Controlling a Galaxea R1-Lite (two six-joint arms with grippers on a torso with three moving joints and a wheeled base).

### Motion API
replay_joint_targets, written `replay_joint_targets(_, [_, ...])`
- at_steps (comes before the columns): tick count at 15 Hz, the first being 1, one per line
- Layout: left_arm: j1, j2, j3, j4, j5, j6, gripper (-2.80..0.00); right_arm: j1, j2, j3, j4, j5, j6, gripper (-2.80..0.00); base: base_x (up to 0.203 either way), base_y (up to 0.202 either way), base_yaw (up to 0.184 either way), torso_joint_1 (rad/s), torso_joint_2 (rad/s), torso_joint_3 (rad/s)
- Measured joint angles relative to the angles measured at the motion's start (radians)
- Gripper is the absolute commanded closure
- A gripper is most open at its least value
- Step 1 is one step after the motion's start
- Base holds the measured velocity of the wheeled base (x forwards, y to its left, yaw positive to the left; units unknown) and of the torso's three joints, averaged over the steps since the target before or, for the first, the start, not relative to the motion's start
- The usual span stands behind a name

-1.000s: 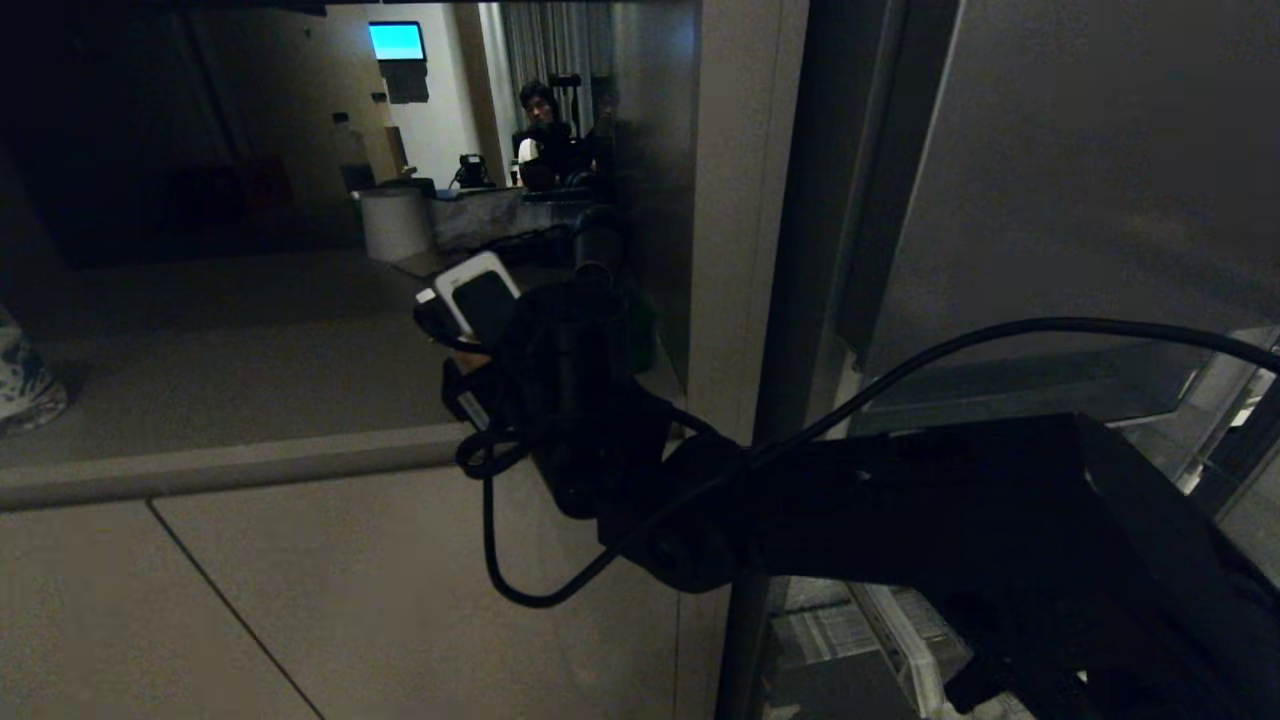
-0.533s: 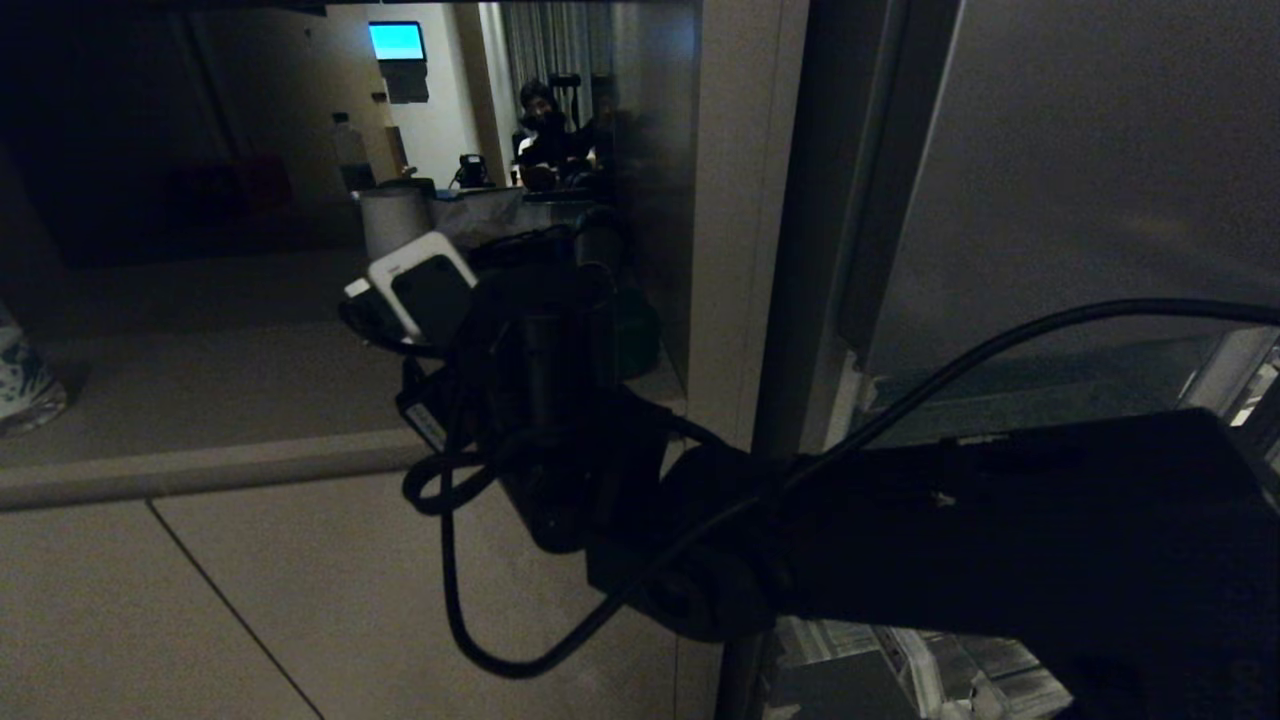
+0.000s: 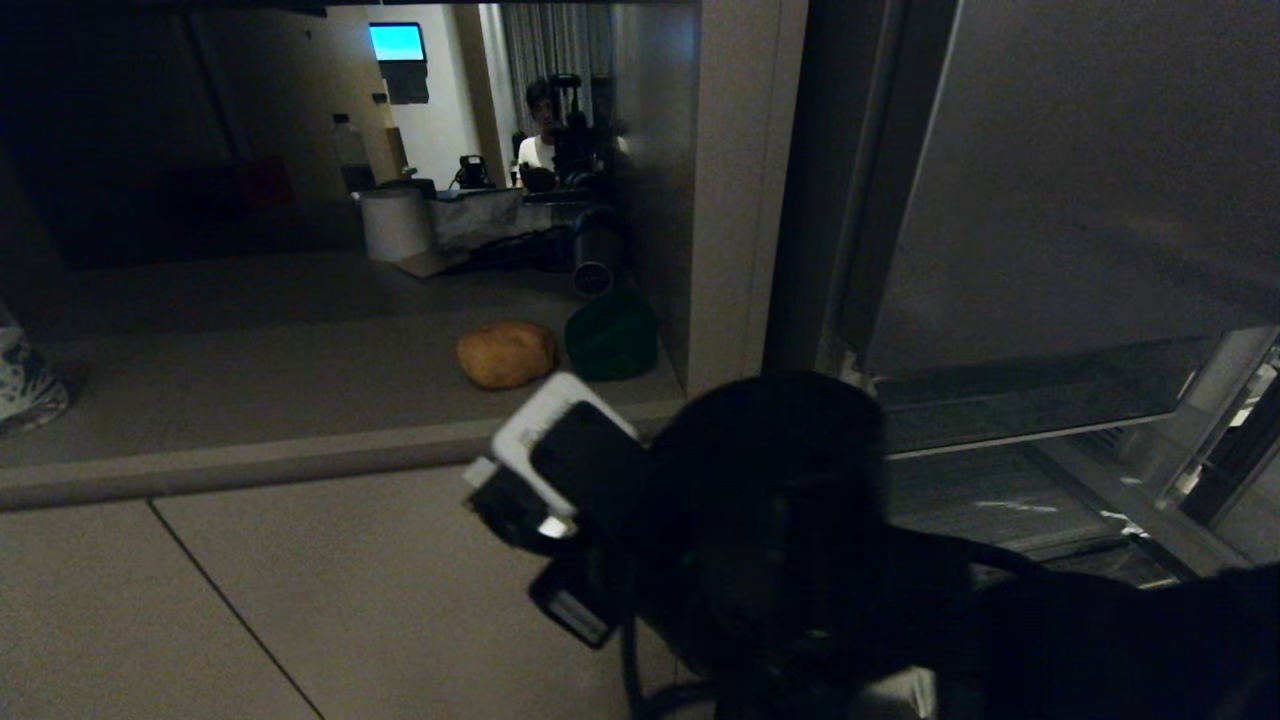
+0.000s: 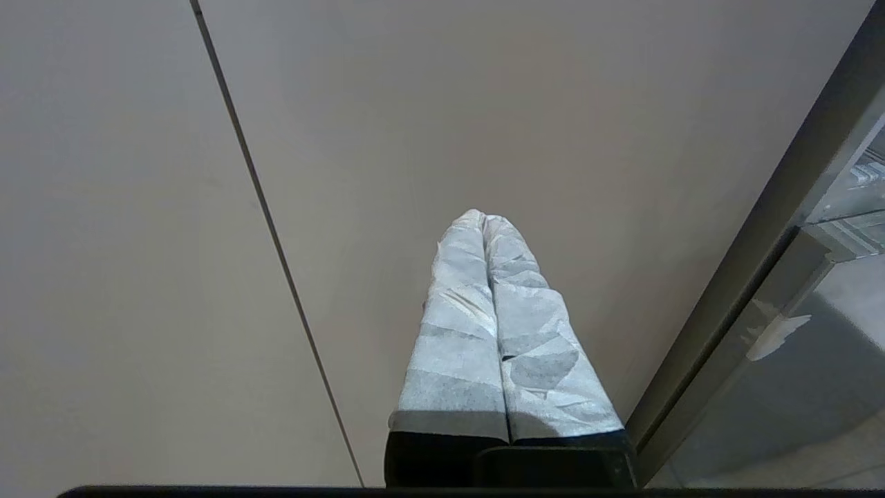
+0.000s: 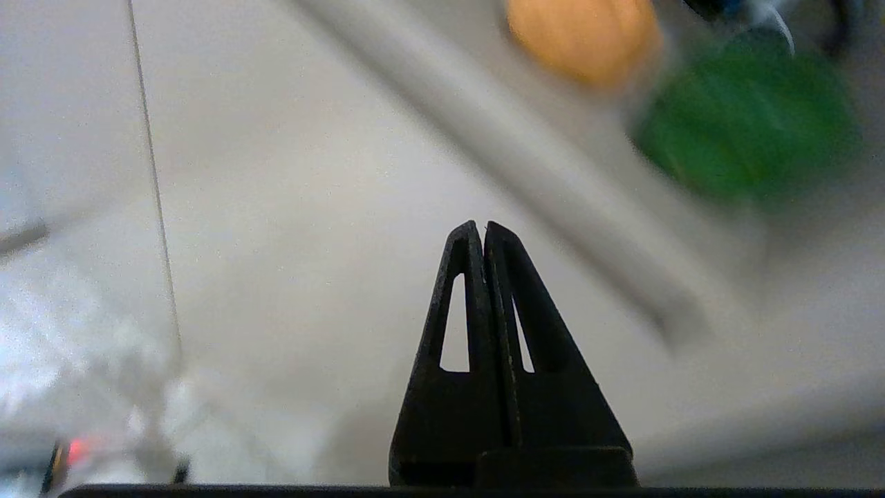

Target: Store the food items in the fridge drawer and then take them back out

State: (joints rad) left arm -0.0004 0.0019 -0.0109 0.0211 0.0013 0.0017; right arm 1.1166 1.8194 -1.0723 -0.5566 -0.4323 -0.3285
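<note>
One tan-brown, matte, oval potato-like lump (image 3: 507,354) lies on the grey countertop ledge (image 3: 250,400), long axis roughly parallel to the ledge's front edge, left-right in the head view. One dark green rounded object (image 3: 611,335) sits just beside it on its right, with a small gap between them. Right gripper (image 5: 483,232): black fingers pressed together, holding nothing, below the ledge and apart from the lump. Left gripper (image 4: 482,220): taped fingers closed, empty, facing a pale cabinet panel (image 4: 484,104). Count: one lump, one green object.

Left gripper (image 4: 484,221) tape-wrapped grey; right gripper (image 5: 482,227) black.
</note>
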Motion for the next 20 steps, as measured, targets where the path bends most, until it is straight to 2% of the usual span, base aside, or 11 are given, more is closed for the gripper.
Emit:
replay_joint_targets(3, [0.000, 0.000, 0.000, 0.000, 0.000, 0.000, 0.00, -0.003, -0.234, 0.249, -0.001, -0.001, 0.038, 0.00, 0.000, 0.000, 0.000, 0.000, 0.00, 0.000])
replay_joint_targets(5, [0.000, 0.000, 0.000, 0.000, 0.000, 0.000, 0.00, -0.029, -0.386, 0.368, 0.003, 0.001, 0.051, 0.00, 0.000, 0.000, 0.000, 0.000, 0.00, 0.000])
replay_joint_targets(8, [0.000, 0.000, 0.000, 0.000, 0.000, 0.000, 0.00, -0.154, -0.609, 0.527, 0.005, 0.001, 0.055, 0.00, 0.000, 0.000, 0.000, 0.000, 0.00, 0.000])
replay_joint_targets(10, [0.000, 0.000, 0.000, 0.000, 0.000, 0.000, 0.00, -0.296, -0.737, 0.607, 0.013, 0.000, 0.025, 0.00, 0.000, 0.000, 0.000, 0.000, 0.00, 0.000])
replay_joint_targets(12, [0.000, 0.000, 0.000, 0.000, 0.000, 0.000, 0.00, -0.485, -0.851, 0.644, 0.028, 0.000, -0.005, 0.00, 0.000, 0.000, 0.000, 0.000, 0.00, 0.000])
replay_joint_targets(17, [0.000, 0.000, 0.000, 0.000, 0.000, 0.000, 0.00, -1.077, -1.108, 0.729, 0.156, 0.031, -0.023, 0.00, 0.000, 0.000, 0.000, 0.000, 0.00, 0.000])
replay_joint_targets(19, [0.000, 0.000, 0.000, 0.000, 0.000, 0.000, 0.00, -1.191, -1.240, 0.792, 0.244, 0.046, -0.021, 0.00, 0.000, 0.000, 0.000, 0.000, 0.00, 0.000])
replay_joint_targets(20, [0.000, 0.000, 0.000, 0.000, 0.000, 0.000, 0.00, -1.217, -1.315, 0.829, 0.305, 0.053, -0.006, 0.00, 0.000, 0.000, 0.000, 0.000, 0.00, 0.000])
